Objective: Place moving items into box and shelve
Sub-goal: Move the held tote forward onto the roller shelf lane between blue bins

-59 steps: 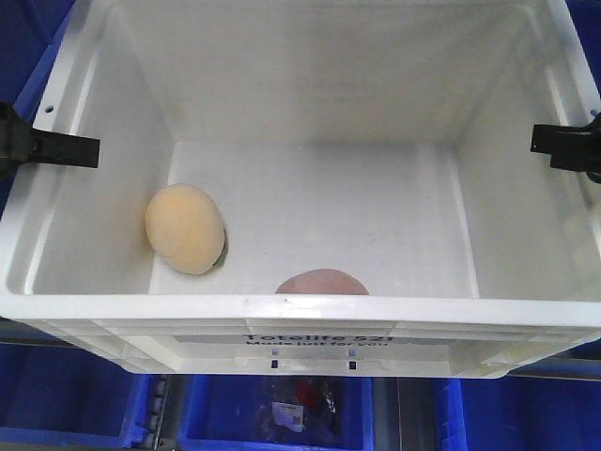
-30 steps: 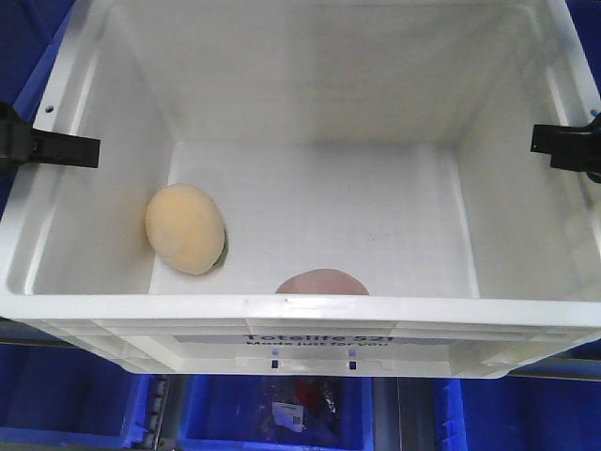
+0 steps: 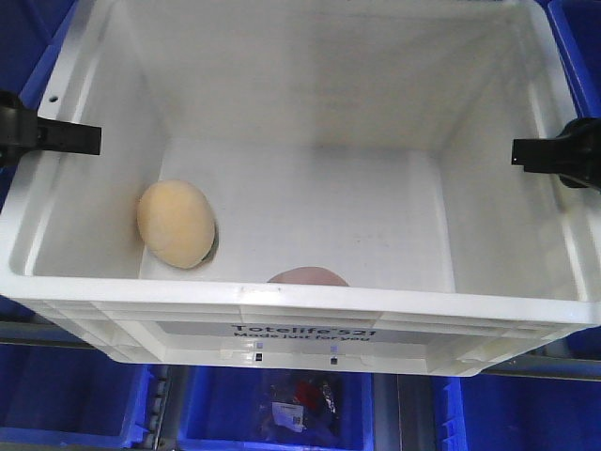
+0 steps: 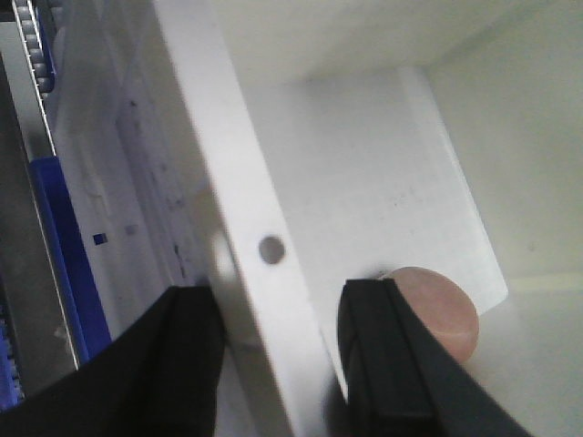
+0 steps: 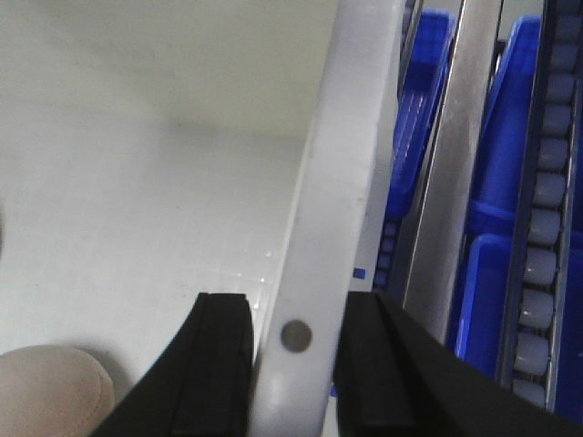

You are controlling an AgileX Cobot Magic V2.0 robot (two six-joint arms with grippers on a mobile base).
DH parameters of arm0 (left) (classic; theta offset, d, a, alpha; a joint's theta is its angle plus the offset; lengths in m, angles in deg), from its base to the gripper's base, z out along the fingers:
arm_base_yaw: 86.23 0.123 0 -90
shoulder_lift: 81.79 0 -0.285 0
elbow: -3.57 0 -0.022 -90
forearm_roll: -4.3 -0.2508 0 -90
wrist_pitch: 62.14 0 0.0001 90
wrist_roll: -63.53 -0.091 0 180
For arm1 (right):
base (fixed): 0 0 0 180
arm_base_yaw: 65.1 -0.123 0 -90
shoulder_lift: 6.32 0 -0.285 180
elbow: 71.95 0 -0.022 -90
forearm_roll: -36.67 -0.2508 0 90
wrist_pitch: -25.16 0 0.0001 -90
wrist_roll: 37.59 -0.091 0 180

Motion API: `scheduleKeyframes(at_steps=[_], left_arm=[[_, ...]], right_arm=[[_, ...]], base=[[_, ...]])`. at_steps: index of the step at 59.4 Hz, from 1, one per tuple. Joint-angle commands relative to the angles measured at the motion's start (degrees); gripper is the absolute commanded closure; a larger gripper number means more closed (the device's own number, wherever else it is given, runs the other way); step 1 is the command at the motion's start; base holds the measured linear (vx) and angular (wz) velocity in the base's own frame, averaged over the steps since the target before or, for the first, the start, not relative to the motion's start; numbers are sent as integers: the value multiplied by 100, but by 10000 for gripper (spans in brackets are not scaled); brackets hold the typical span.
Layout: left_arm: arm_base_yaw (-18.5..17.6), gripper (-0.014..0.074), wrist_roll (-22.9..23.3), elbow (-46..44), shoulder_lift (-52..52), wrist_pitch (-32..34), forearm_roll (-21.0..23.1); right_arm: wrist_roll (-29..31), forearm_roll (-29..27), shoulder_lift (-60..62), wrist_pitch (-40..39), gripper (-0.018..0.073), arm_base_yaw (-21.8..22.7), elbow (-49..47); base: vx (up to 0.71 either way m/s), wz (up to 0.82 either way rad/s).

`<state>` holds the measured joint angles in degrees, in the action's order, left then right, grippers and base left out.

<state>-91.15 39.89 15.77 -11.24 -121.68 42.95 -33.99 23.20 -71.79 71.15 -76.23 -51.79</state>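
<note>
A white plastic box (image 3: pixel 282 299) fills the front view. Inside it lie a pale yellow rounded item (image 3: pixel 176 224) by the left wall and a pink rounded item (image 3: pixel 307 275), half hidden behind the near rim. My left gripper (image 3: pixel 47 139) is shut on the box's left rim (image 4: pixel 264 300), one finger inside and one outside. My right gripper (image 3: pixel 554 155) is shut on the right rim (image 5: pixel 296 364) in the same way. A pinkish rounded item (image 4: pixel 437 309) shows beside the left inner finger. A pale rounded item (image 5: pixel 46 391) shows at the lower left of the right wrist view.
Blue bins (image 3: pixel 66 404) sit on shelving below and beside the box. One bin below holds a small packet (image 3: pixel 300 404). Metal shelf rails and blue bins (image 5: pixel 510 228) run close outside the right wall.
The box has shifted a little to the left and turned slightly. The right gripper moved left with it. The yellow item slid a little to the left.
</note>
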Motion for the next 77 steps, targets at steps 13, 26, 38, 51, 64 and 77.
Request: scheduleKeyframes(at_steps=[13, 26, 38, 51, 64, 77], left_arm=[[-83, 603, -299, -226, 782, 1379, 814], [-83, 599, -299, -226, 1372, 2386, 839], [-88, 592, -299, -226, 1724, 2843, 1069], [-88, 533, -620, -226, 1912, 2970, 1076], [-82, 295, -1160, -226, 1916, 3179, 1072], [-82, 7, -1495, -226, 1903, 3181, 1072]], right_arm=[[131, -489, -668, -1725, 565, -18, -246], [134, -489, -1224, -3118, 565, -18, -246], [134, -489, -1562, -3373, 564, -18, -246], [173, -462, -1722, -3478, 519, -18, -246], [173, -423, -1722, -3480, 302, -18, -246], [173, -168, -1722, -3441, -63, -18, -246]], base=[[0, 0], [0, 0], [0, 0], [0, 0], [0, 0], [0, 0]])
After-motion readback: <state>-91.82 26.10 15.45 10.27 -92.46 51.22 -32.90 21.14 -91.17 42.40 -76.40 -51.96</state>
